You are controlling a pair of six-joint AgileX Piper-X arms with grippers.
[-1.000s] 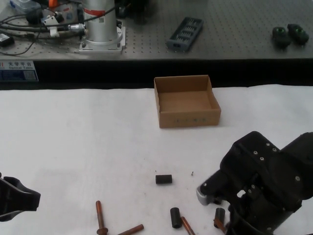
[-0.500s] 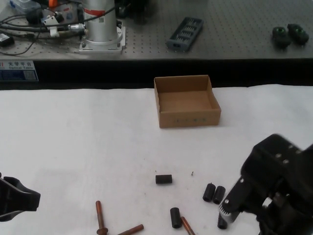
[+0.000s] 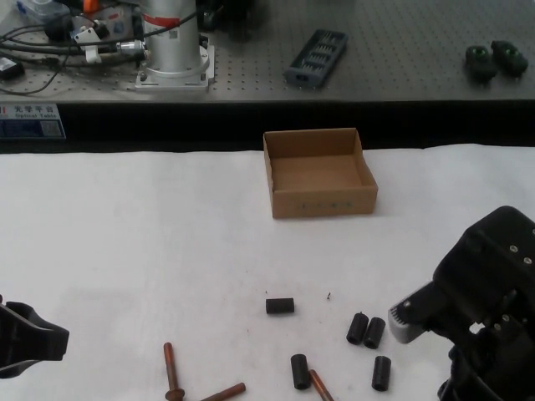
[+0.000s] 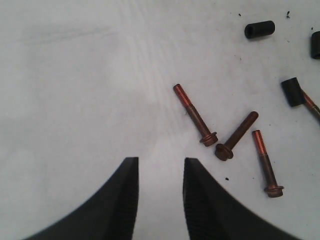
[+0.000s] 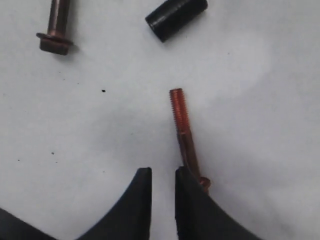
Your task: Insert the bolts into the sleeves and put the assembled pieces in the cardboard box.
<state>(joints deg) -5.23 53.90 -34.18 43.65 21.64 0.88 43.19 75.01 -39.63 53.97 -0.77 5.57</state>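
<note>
The open cardboard box (image 3: 318, 171) stands at the middle back of the white cloth. Several black sleeves lie near the front: one (image 3: 280, 306) alone, a pair (image 3: 365, 330), and two more (image 3: 300, 371) (image 3: 381, 373). Copper bolts (image 3: 170, 370) (image 3: 223, 391) (image 3: 320, 385) lie at the front edge. My right arm (image 3: 489, 317) hangs over the front right. The right gripper (image 5: 163, 172) is open by a narrow gap with nothing in it; a bolt (image 5: 182, 135) lies beside one finger. My left gripper (image 4: 160, 167) is open and holds nothing, a short way from three bolts (image 4: 195, 115).
Behind the cloth runs a perforated metal bench (image 3: 401, 67) with a metal post (image 3: 171, 42), cables, a dark rack (image 3: 316, 57) and two dark knobs (image 3: 496, 58). My left arm (image 3: 25, 338) sits at the front left corner. A sleeve (image 5: 176, 17) and another bolt (image 5: 56, 25) lie past my right gripper.
My right arm has drawn back to the right, uncovering the pair of sleeves and a single sleeve in front of them. The left arm has not moved.
</note>
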